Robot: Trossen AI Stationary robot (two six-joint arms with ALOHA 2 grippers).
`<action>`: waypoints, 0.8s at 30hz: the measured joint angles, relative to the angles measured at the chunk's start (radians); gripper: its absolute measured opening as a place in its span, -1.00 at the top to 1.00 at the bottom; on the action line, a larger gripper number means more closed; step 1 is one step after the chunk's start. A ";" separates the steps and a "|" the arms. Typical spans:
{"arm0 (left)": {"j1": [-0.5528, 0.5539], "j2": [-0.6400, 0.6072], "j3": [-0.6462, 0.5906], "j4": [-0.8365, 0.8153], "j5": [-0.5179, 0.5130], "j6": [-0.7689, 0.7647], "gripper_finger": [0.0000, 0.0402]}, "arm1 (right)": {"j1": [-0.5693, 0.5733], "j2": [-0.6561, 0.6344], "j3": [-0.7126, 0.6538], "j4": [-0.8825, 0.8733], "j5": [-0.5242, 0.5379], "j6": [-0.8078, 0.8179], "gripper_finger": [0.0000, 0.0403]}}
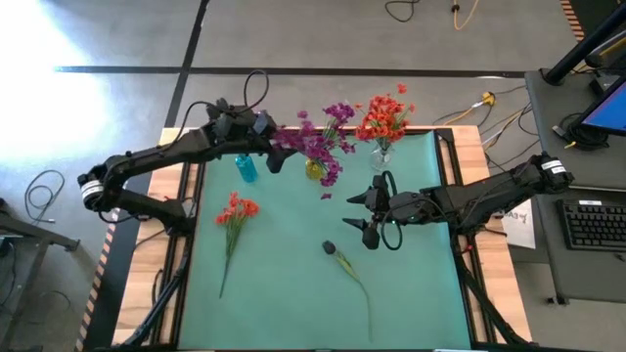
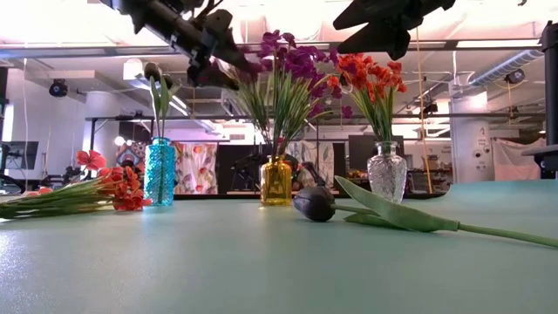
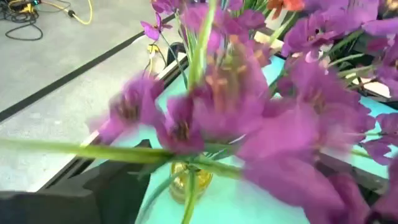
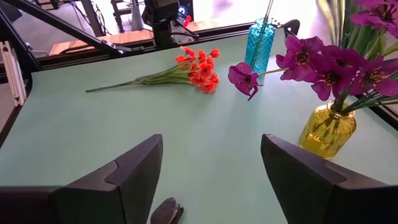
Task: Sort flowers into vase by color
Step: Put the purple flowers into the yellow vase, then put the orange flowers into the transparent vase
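The left end effector (image 1: 277,149) hangs high over the yellow vase (image 1: 314,169), letting go of the green stem of a purple flower (image 1: 318,147) whose blooms already crowd above that vase. The stem lies crosswise between its fingers.

The right end effector (image 1: 369,211) hovers over the middle of the green tabletop (image 1: 293,284), fingers wide apart and holding nothing. The dark-budded flower (image 1: 348,270) lies just beside it on the near side, bud close to the fingers and stem running away toward the near edge, so the right arm is plainly the nearer one.

An orange flower (image 1: 235,223) lies on the left side, stem toward the near edge. The blue vase (image 1: 245,167) and the clear vase (image 1: 380,153) of orange blooms flank the yellow one.
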 joint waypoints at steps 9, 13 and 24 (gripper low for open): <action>-0.008 0.019 0.001 -0.022 0.020 0.014 -0.83 | 0.000 0.000 0.000 -0.004 0.000 0.008 -0.31; 0.003 0.018 0.085 -0.189 0.026 0.061 -0.83 | 0.000 0.000 0.000 -0.035 -0.001 0.033 -0.31; 0.007 0.038 0.313 -0.467 0.017 0.145 -0.83 | 0.000 0.000 0.000 -0.050 -0.001 0.042 -0.34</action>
